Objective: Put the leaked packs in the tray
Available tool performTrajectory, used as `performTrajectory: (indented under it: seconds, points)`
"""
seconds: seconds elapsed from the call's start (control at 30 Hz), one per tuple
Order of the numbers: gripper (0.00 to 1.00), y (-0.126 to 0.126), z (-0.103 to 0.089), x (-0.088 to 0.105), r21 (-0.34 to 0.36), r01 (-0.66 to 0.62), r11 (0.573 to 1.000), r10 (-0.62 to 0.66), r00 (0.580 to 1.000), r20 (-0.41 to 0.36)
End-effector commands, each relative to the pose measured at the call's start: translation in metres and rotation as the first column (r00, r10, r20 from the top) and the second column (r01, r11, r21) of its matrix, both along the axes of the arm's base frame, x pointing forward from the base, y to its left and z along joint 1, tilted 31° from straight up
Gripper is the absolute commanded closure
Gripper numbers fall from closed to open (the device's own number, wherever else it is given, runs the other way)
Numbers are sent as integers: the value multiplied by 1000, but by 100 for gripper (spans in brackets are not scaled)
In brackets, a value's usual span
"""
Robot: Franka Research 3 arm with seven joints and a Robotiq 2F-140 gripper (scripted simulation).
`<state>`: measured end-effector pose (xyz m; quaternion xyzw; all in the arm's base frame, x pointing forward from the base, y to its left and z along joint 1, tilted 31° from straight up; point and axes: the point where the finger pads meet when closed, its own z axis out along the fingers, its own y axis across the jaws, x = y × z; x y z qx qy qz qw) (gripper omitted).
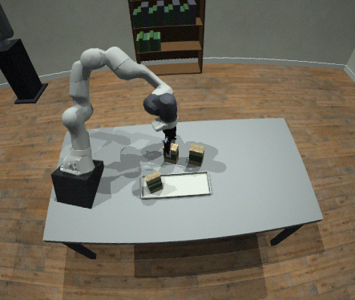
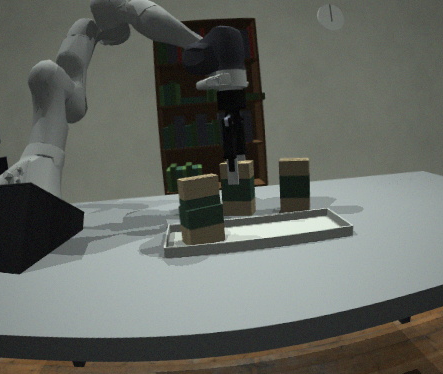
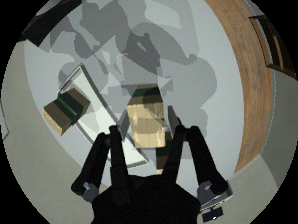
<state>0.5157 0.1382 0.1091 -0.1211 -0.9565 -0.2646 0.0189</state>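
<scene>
The tray lies flat on the grey table, and everything else sits around it. One coffee pack stands upright inside the tray at the end nearest the arm's black pedestal, within the rim as far as the exterior view shows. Just behind the tray, on the bare table, stand two more packs side by side but apart: the middle pack and the far pack, both upright. The gripper hangs straight down over the middle pack with its fingers spread on either side of the pack's top, loosely straddling it and pinching nothing. The pack in the tray stands close in front of the middle pack and partly hides it in the exterior view. Beyond the table, well behind the tray, a bookshelf stands against the wall, and a second dark pedestal stands on the wooden floor.
</scene>
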Motion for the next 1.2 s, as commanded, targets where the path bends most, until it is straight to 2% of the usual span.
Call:
performTrajectory:
  seconds: [0.0, 0.13, 0.2, 0.3, 0.77, 0.87, 1.07, 1.17]
  points:
    - [45, -3, 7, -2, 1, -6, 1000, 6, 1000, 0]
    - [45, -29, 51, -3, 1, -6, 1000, 6, 1000, 0]
    - [45, -29, 51, -3, 1, -6, 1000, 6, 1000, 0]
    - [45, -42, 71, -3, 1, -6, 1000, 6, 1000, 0]
    - [45, -42, 72, -1, 1, -5, 1000, 5, 1000, 0]
    - [45, -43, 76, 23, 2, -6, 1000, 6, 1000, 1]
    - [45, -47, 77, 119, 2, -9, 1000, 9, 1000, 4]
    - [45, -49, 73, 147, 1, -12, 1000, 12, 1000, 4]
